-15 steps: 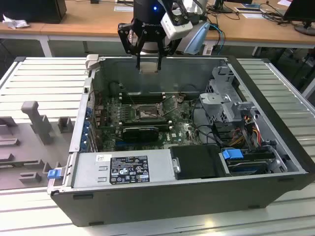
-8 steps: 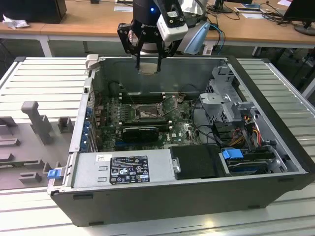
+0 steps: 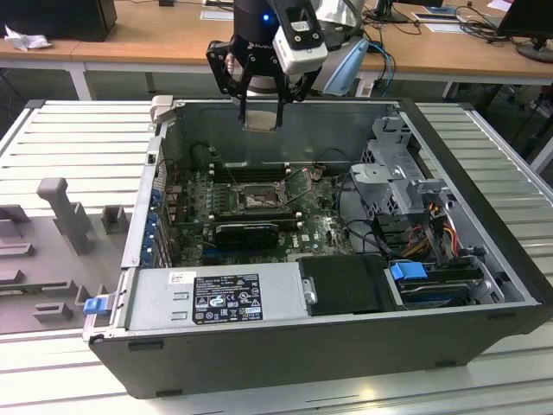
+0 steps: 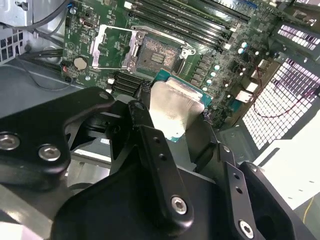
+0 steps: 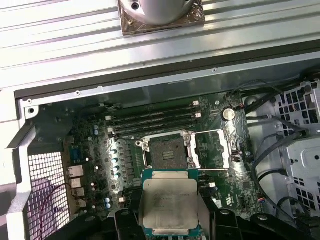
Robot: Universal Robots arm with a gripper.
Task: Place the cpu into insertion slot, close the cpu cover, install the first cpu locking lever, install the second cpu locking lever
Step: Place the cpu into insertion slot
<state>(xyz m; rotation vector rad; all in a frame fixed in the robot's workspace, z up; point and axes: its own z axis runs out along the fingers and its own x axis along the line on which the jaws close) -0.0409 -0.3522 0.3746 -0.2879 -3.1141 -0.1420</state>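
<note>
My gripper (image 3: 261,111) hangs above the back wall of the open computer case, shut on the cpu (image 3: 260,121). In both wrist views the cpu (image 5: 169,202) (image 4: 175,107) is a silvery square chip with a green edge, clamped between the black fingers (image 4: 147,127). The insertion slot (image 3: 257,199) (image 5: 167,155) (image 4: 155,52) lies on the green motherboard with its dark contact field bare, well below the chip. The cpu cover (image 5: 215,147) (image 4: 112,47) is a silvery frame swung open beside the slot. Thin lever rods (image 5: 212,131) run along the open cover.
Long black memory slots (image 5: 150,120) run just behind the socket. A grey power supply (image 3: 216,298) fills the case front. A drive cage (image 3: 397,181) with cables (image 3: 432,233) stands at the exterior view's right. Grey fixtures (image 3: 60,216) sit on the table at its left.
</note>
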